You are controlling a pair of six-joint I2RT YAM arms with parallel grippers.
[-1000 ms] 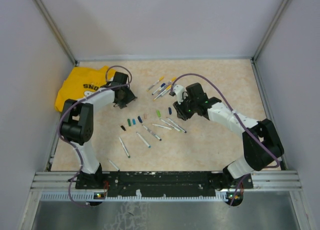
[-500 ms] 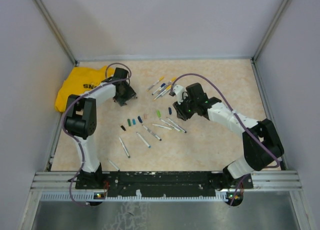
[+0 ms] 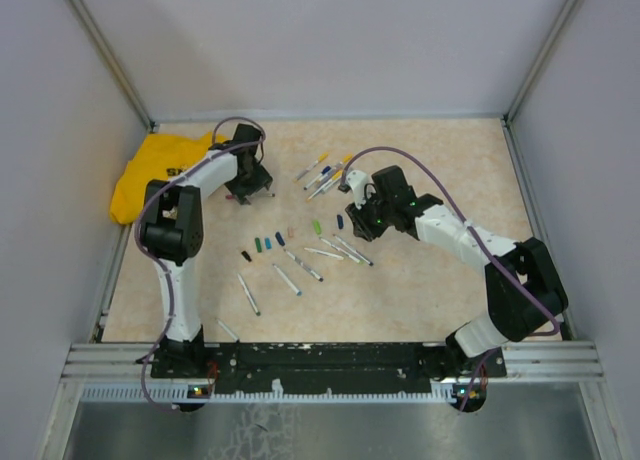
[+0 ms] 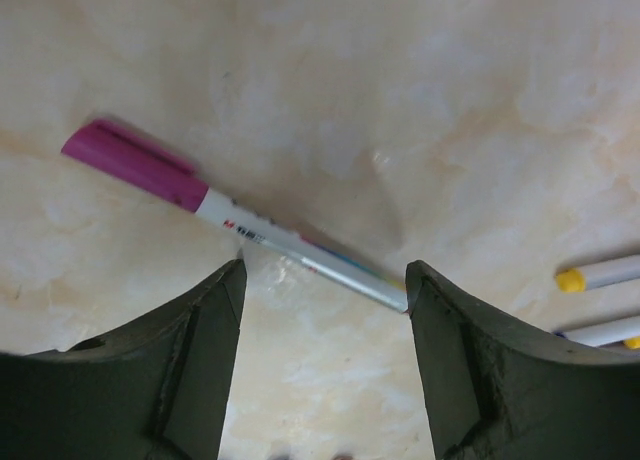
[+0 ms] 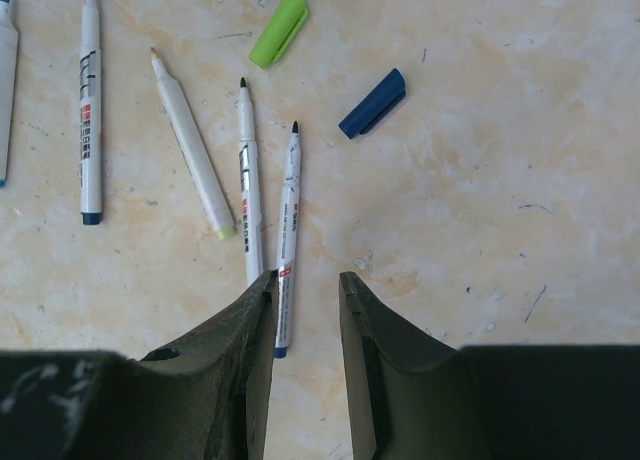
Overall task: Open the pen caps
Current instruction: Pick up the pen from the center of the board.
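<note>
A pen with a purple cap on its grey-white barrel lies flat on the table just beyond my left gripper. That gripper is open and holds nothing. Two more capped pens with yellow ends show at the right edge. My right gripper hangs over several uncapped pens, jaws apart and empty. A loose green cap and a blue cap lie ahead of it. In the top view the left gripper is at the back left and the right gripper mid-table.
A yellow cloth lies at the back left beside the left arm. Several capped pens lie between the grippers. A row of loose caps and bare barrels is spread toward the front. Walls enclose the table.
My left arm has swung toward the back, its elbow moving right, and its jaws have spread wider. The right arm has not moved.
</note>
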